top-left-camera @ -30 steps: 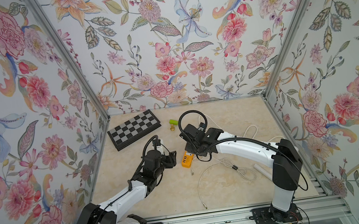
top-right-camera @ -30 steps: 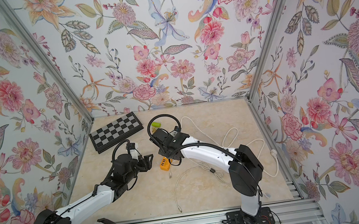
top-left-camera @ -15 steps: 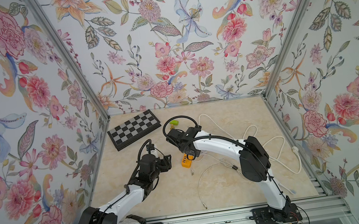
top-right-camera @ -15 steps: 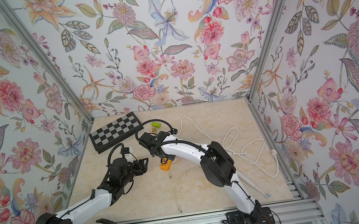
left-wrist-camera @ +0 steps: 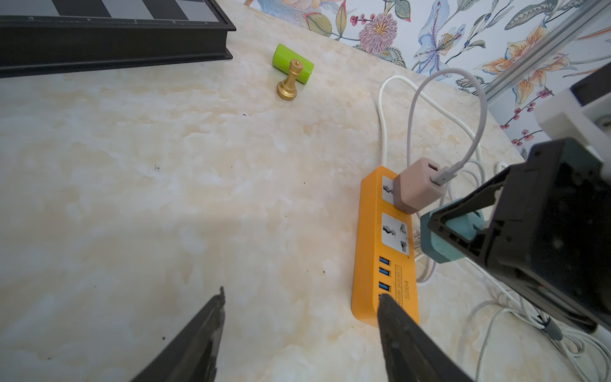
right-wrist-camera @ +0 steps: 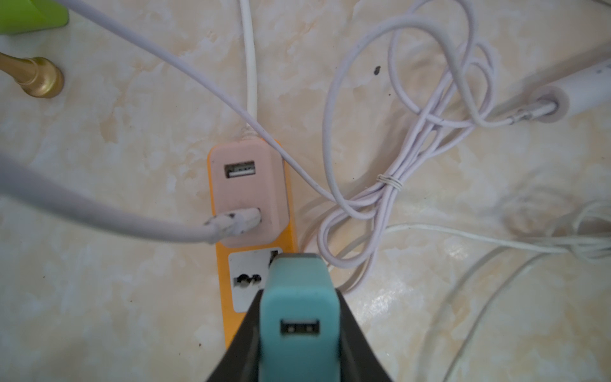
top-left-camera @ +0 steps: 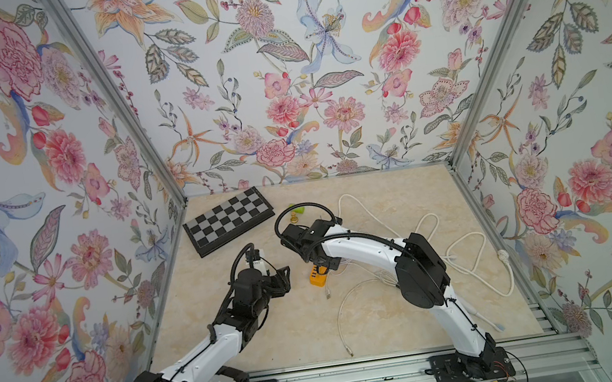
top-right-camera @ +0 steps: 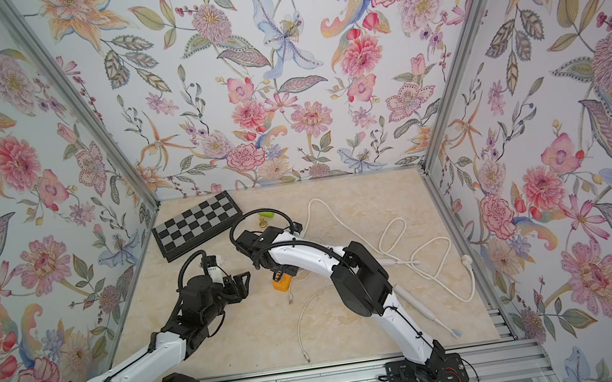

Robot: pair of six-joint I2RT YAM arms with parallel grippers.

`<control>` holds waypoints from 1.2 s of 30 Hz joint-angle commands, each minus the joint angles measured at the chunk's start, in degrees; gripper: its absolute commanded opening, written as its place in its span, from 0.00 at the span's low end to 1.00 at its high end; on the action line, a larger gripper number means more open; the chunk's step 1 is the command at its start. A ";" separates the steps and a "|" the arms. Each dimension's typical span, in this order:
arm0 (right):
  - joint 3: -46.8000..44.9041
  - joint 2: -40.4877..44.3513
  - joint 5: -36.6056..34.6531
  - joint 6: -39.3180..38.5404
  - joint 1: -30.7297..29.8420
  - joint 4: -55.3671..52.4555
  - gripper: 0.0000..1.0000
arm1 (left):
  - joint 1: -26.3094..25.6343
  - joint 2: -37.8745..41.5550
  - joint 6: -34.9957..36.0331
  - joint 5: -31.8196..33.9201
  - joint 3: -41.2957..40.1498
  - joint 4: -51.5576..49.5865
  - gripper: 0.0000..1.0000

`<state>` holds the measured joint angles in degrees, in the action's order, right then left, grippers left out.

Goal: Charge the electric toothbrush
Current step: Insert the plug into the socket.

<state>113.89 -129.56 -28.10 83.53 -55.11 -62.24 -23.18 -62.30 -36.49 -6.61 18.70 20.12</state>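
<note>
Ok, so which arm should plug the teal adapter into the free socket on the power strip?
Right. The right gripper holds the teal adapter close over the free socket of the orange power strip. The left gripper is open and empty, near the strip's USB end, so it would need a handover first.

Orange power strip [left-wrist-camera: 367, 251], pink charger [left-wrist-camera: 415, 195], teal adapter [right-wrist-camera: 299, 297], checkered board [top-left-camera: 229, 221].

Clearance around power strip [left-wrist-camera: 385, 244]
Open tabletop [left-wrist-camera: 165, 198] on chessboard [left-wrist-camera: 109, 39] side; tangled cables [right-wrist-camera: 390, 185] crowd opposite side; pink adapter [right-wrist-camera: 248, 195] occupies end socket.
</note>
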 commanded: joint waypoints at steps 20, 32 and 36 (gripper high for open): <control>2.92 -4.16 0.27 1.28 -0.57 -2.56 0.00 | 0.62 1.64 -0.29 2.33 -1.99 -0.26 0.75; 5.12 -5.44 2.99 -1.62 -0.48 -2.71 0.00 | 0.68 1.76 -0.34 2.31 -2.26 0.14 0.76; 3.36 -5.48 2.04 -2.56 -0.16 -2.69 0.00 | 0.66 1.68 -0.42 2.28 -2.45 0.35 0.76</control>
<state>118.45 -133.60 -26.37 81.54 -55.27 -62.94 -23.14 -61.04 -36.49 -5.54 17.02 20.16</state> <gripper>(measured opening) 0.295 0.757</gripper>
